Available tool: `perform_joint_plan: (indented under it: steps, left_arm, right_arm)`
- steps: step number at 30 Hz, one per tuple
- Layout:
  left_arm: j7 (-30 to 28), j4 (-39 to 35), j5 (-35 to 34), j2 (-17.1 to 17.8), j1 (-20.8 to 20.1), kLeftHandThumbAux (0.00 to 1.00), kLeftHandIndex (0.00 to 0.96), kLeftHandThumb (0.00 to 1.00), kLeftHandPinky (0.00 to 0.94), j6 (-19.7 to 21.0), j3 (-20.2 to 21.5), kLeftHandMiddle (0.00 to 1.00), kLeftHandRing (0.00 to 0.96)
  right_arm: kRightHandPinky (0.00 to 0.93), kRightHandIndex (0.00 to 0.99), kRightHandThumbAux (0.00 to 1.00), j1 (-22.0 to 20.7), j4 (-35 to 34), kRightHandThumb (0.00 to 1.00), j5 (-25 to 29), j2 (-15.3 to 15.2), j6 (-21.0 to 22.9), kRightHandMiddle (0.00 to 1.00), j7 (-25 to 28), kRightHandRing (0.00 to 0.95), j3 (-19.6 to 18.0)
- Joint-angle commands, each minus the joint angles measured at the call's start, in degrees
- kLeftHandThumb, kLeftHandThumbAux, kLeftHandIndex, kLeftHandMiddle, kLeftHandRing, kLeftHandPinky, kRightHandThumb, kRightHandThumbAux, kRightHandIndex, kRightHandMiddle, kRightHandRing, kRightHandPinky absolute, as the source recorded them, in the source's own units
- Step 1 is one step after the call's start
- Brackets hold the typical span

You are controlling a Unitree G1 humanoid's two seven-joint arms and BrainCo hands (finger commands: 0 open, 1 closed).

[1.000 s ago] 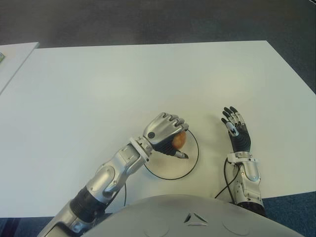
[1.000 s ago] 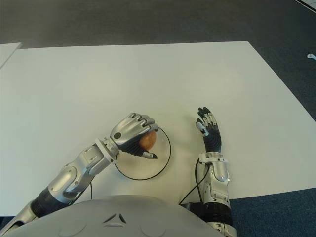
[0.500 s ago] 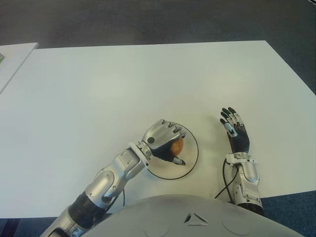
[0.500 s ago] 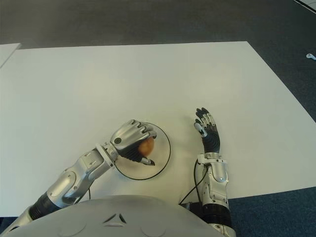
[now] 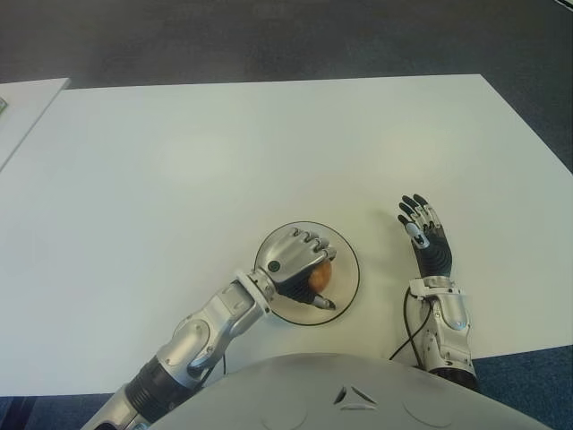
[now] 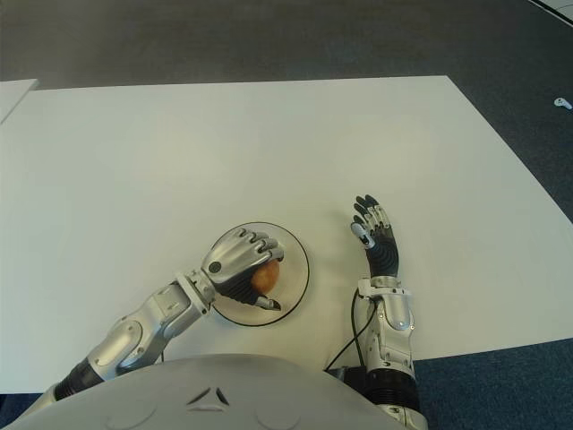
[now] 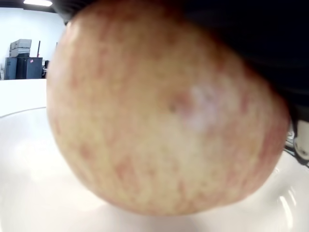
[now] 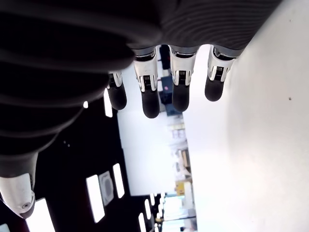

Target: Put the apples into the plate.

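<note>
The silver-shelled left hand point(image 5: 295, 262) is curled over the middle of the round white black-rimmed plate point(image 5: 347, 265), its fingers clasped around a small reddish-yellow apple point(image 5: 320, 276). To finish this step well, I judge the hand should settle the fruit fully onto the dish before the fingers loosen, then uncurl gently and lift straight up so the round apple does not roll toward the rim. Both sit near the front edge of the broad white table point(image 5: 269, 143). In the left wrist view the apple point(image 7: 159, 116) fills the palm, its underside at or just above the plate's white surface; contact is uncertain. The black-fingered right hand point(image 5: 429, 235) shows beside the plate's right, fingers extended, empty.
</note>
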Motion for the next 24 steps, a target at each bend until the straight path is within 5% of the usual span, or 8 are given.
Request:
perform_joint_plan:
  steps: [1,9,12,14,18,24]
  left_arm:
    - [2.8,1.0,1.2,0.3,-0.9,0.688,0.446,0.751,0.832,-0.8,0.1,0.815,0.839]
    - [9.4,3.3,-1.9,0.0,-0.4,0.688,0.446,0.749,0.832,-3.5,1.0,0.817,0.836]
    - [9.3,3.7,-4.2,-0.4,0.0,0.686,0.442,0.729,0.724,-4.0,1.5,0.778,0.764]
    - [9.1,3.6,-5.2,-0.5,0.4,0.691,0.429,0.71,0.488,-4.1,1.7,0.544,0.517]
    - [8.3,3.4,-5.2,-0.7,0.6,0.41,0.165,0.418,0.154,-3.5,1.5,0.171,0.144]
    - [7.2,1.6,-3.6,-0.6,1.0,0.297,0.018,0.241,0.017,-2.1,1.5,0.018,0.015]
  right_arm:
    - [0.1,0.121,0.557,1.5,4.3,0.199,0.9,1.0,3.5,0.169,0.3,0.112,0.1]
    - [0.101,0.124,0.556,0.9,4.8,0.202,1.5,1.0,3.7,0.171,0.7,0.116,-0.1]
    - [0.103,0.125,0.555,0.6,5.1,0.201,1.4,0.9,3.6,0.175,0.5,0.118,-0.1]
    - [0.108,0.127,0.554,0.6,5.1,0.2,1.2,0.9,3.6,0.179,0.4,0.121,-0.1]
    - [0.096,0.132,0.548,0.3,5.3,0.199,0.9,0.8,3.9,0.186,0.0,0.124,-0.1]
    - [0.086,0.133,0.536,-0.1,5.7,0.197,0.4,0.8,4.0,0.195,-0.7,0.127,0.0]
